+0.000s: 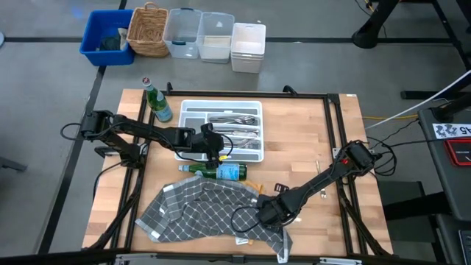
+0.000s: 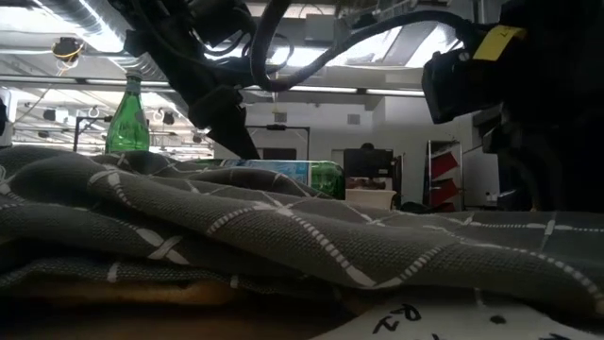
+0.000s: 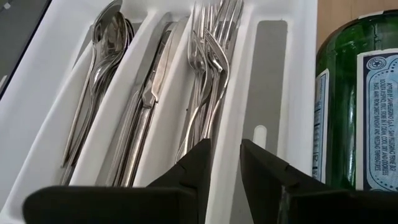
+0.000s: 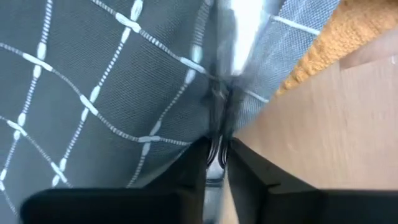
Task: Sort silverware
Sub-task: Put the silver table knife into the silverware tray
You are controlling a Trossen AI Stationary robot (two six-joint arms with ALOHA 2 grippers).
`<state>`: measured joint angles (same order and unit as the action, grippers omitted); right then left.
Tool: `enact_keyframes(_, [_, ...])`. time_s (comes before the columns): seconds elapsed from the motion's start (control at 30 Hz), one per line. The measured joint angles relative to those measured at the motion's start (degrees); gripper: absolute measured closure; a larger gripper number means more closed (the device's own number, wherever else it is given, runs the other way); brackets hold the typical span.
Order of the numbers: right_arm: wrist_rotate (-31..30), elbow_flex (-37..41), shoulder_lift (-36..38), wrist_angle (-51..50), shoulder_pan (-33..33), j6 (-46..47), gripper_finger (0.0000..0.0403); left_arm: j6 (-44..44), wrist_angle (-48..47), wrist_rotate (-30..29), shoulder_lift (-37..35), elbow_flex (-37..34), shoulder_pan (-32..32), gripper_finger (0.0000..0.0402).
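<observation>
Right gripper (image 4: 217,158) clenched on fork (image 4: 216,152) atop grey cloth (image 4: 93,87); left gripper (image 3: 225,165) slightly parted, empty, over tray (image 3: 273,74).

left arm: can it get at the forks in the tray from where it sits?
Probably yes. The left gripper hangs just over the white tray, jaws slightly parted, with the forks lying uncovered ahead. The green bottle stands beside the tray, not in the way.

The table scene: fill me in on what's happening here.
A two-armed robot is sorting silverware. The left gripper hovers, jaws slightly apart and empty, over the white compartmented plastic tray, where shiny metal spoons, knives and forks lie separately. The right gripper pinches a silver utensil on the grey checked cloth.
</observation>
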<state>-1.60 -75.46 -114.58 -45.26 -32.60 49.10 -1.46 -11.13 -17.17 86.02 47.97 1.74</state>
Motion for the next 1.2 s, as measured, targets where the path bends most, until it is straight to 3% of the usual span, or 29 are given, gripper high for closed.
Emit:
enact_keyframes(0.13, [0.19, 0.01, -0.03, 0.09, 0.0, 0.08, 0.0383, 0.15, -0.01, 0.0, 0.02, -0.02, 0.0, 0.0328])
enact_keyframes(0.47, [1.81, 0.22, 1.16, -0.15, 1.01, 0.42, 0.0358, -0.01, 0.1, 0.02, -0.57, -0.02, -1.63, 0.0328])
enact_keyframes(0.9, [4.49, 0.26, 5.27, -2.38, 6.61, -2.24, 0.0371, 2.91, 0.1, 0.02, -0.85, -0.04, -1.88, 0.0328])
enact_keyframes(1.2, [3.77, 0.2, 8.17, -2.93, 13.03, -10.44, 0.0369, 7.22, -1.19, 0.02, -8.54, -0.04, -1.86, 0.0328])
